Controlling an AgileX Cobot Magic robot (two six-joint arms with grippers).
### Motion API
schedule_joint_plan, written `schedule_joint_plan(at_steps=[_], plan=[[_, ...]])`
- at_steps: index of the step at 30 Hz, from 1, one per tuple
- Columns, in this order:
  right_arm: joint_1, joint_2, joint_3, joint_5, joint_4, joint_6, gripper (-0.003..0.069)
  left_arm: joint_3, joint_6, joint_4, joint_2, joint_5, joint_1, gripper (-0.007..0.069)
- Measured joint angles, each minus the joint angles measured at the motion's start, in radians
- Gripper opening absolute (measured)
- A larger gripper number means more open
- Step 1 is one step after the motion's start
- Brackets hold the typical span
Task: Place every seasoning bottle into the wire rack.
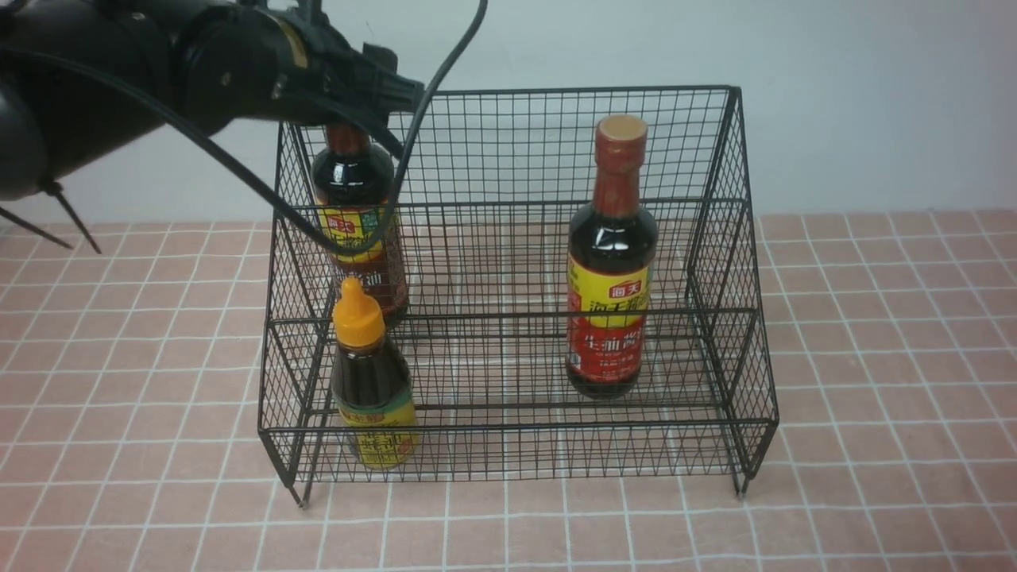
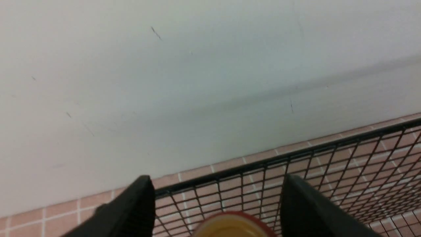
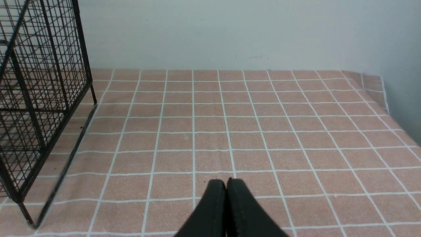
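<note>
All three seasoning bottles stand upright inside the black wire rack (image 1: 516, 143). A tall bottle with a yellow-brown label (image 1: 355, 195) is at the back left. A tall bottle with a yellow-red label (image 1: 612, 262) is at the right. The short bottle with the orange cap (image 1: 369, 381) is on the front left tier. My left gripper (image 1: 357, 111) is open around the top of the back-left bottle. In the left wrist view (image 2: 217, 180) its cap (image 2: 232, 227) sits between the spread fingers, with gaps on both sides. My right gripper (image 3: 226, 182) is shut and empty above the cloth.
The rack stands on a pink checked tablecloth (image 1: 874, 397) against a pale wall. Its side shows in the right wrist view (image 3: 39, 82), to one side of the right gripper. The left arm's cable (image 1: 262, 191) hangs across the rack's left corner. The cloth's far edge (image 3: 383, 98) shows.
</note>
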Motion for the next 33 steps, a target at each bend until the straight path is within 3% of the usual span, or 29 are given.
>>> schedule_joint_plan(at_steps=[6,11,13,15,27,33], plan=[[0.0,0.0,0.0,0.0,0.0,0.0,-0.0012,0.0,0.002,0.048,-0.125,0.0,0.0,0.0438],[0.0,0.0,0.0,0.0,0.0,0.0,-0.0012,0.0,0.002,0.031,-0.279,0.053,0.0,0.0262],[0.0,0.0,0.0,0.0,0.0,0.0,-0.0012,0.0,0.002,0.0,-0.377,0.141,0.0,0.0104],[0.0,0.0,0.0,0.0,0.0,0.0,-0.0012,0.0,0.004,-0.03,-0.456,0.229,0.0,0.0026],[0.0,0.0,0.0,0.0,0.0,0.0,-0.0012,0.0,0.007,-0.197,-0.678,0.66,0.0,-0.0007],[0.0,0.0,0.0,0.0,0.0,0.0,-0.0012,-0.001,0.035,-0.171,-0.688,0.745,0.0,-0.0007]])
